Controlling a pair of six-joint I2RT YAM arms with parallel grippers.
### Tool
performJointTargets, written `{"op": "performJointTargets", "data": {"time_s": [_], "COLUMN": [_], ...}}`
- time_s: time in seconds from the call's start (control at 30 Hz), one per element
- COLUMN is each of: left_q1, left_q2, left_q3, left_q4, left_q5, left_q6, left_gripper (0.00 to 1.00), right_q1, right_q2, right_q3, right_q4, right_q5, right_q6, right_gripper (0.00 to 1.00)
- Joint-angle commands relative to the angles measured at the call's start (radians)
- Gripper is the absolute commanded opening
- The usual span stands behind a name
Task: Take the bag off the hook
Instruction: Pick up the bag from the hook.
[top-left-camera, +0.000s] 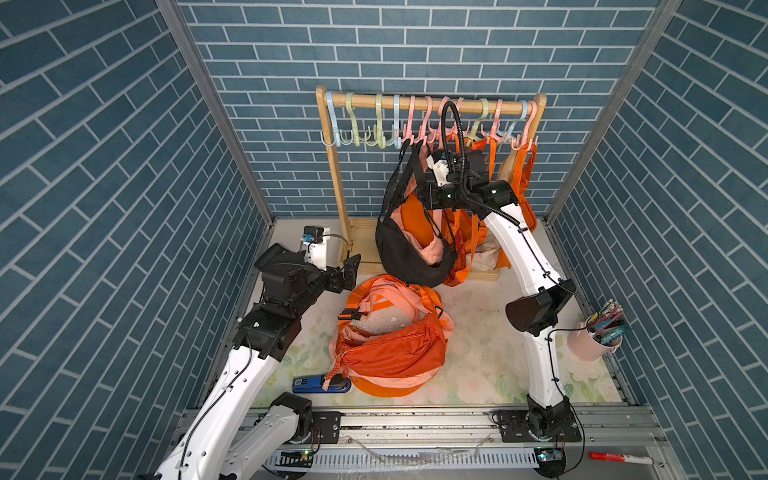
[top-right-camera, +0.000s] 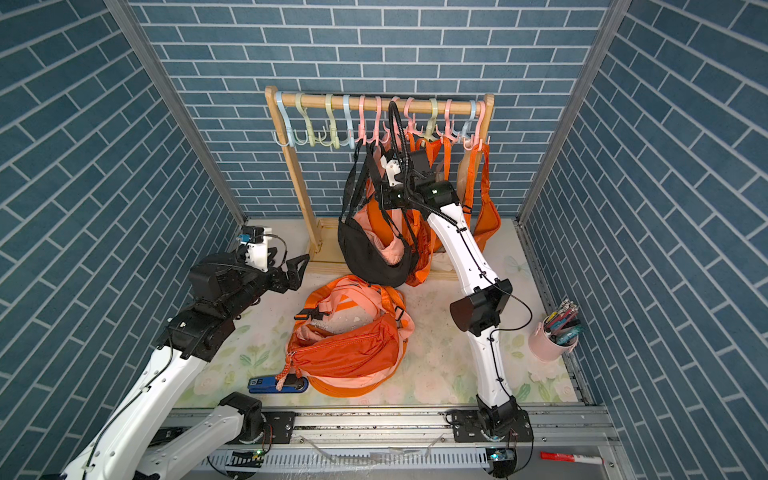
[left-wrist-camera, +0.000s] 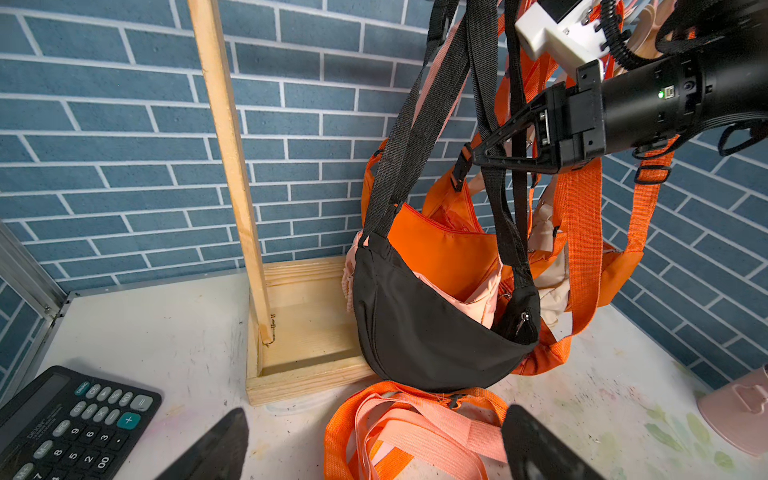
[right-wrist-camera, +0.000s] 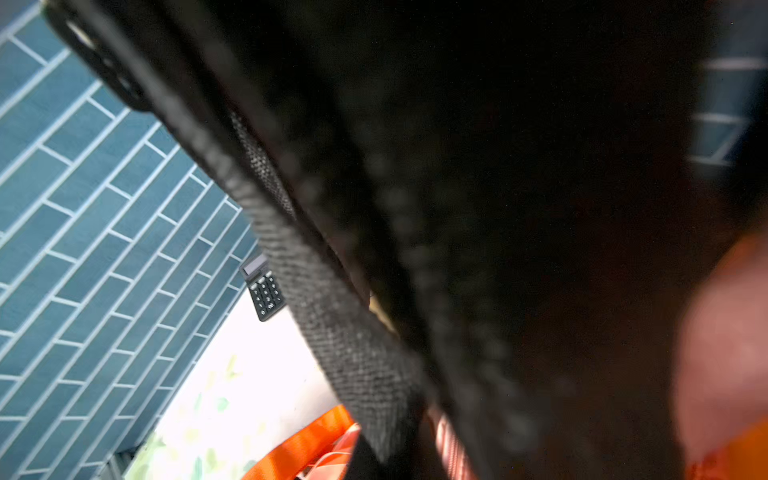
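Observation:
A black bag (top-left-camera: 409, 257) (top-right-camera: 370, 257) (left-wrist-camera: 428, 332) hangs by long black straps (left-wrist-camera: 415, 124) from a pink hook (top-left-camera: 409, 137) (top-right-camera: 362, 135) on the wooden rack's rail. My right gripper (top-left-camera: 419, 190) (top-right-camera: 383, 194) (left-wrist-camera: 478, 156) is raised in front of the rack, shut on one black strap about midway between bag and hook. In the right wrist view that strap (right-wrist-camera: 332, 311) fills the frame and hides the jaws. My left gripper (top-left-camera: 353, 266) (top-right-camera: 301, 264) (left-wrist-camera: 376, 419) is low at the left, open and holding nothing.
Several orange bags (top-left-camera: 473, 224) hang behind the black one. Another orange bag (top-left-camera: 390, 353) lies on the table under it. A blue stapler (top-left-camera: 320, 384), a calculator (left-wrist-camera: 70, 424) and a pink cup of pens (top-left-camera: 594, 338) stand around. The rack's wooden base (left-wrist-camera: 299, 374) sits against the back wall.

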Motion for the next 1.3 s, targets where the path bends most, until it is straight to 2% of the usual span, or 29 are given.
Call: {"op": "performJointTargets", "data": {"time_s": [0.0, 0.17, 0.47, 0.8, 0.9, 1.13, 1.27], "left_q1": [-0.002, -0.003, -0.003, -0.001, -0.001, 0.0, 0.0], "left_q2": [0.002, 0.035, 0.23, 0.576, 0.673, 0.856, 0.931], "left_q3": [-0.015, -0.004, 0.161, 0.486, 0.589, 0.786, 0.864], "left_q4": [0.009, 0.043, 0.156, 0.22, 0.212, 0.173, 0.162], "left_q5": [-0.004, 0.019, 0.135, 0.291, 0.329, 0.355, 0.351], "left_q6": [0.012, 0.015, 0.017, 0.089, 0.101, 0.122, 0.12], "left_gripper": [0.96, 0.95, 0.86, 0.78, 0.73, 0.69, 0.61], "right_q1": [-0.003, -0.003, -0.002, -0.003, -0.003, -0.001, -0.001], "right_q2": [-0.055, -0.118, -0.245, -0.333, -0.356, -0.405, -0.418], "right_q3": [-0.033, -0.094, -0.213, -0.289, -0.318, -0.405, -0.427], "right_q4": [0.017, 0.033, 0.066, 0.068, 0.078, 0.123, 0.128], "right_q5": [-0.015, -0.025, -0.051, -0.057, -0.059, -0.07, -0.073], "right_q6": [-0.015, -0.022, -0.035, -0.055, -0.055, -0.045, -0.048], "right_gripper": [0.0, 0.0, 0.0, 0.0, 0.0, 0.0, 0.0]}}
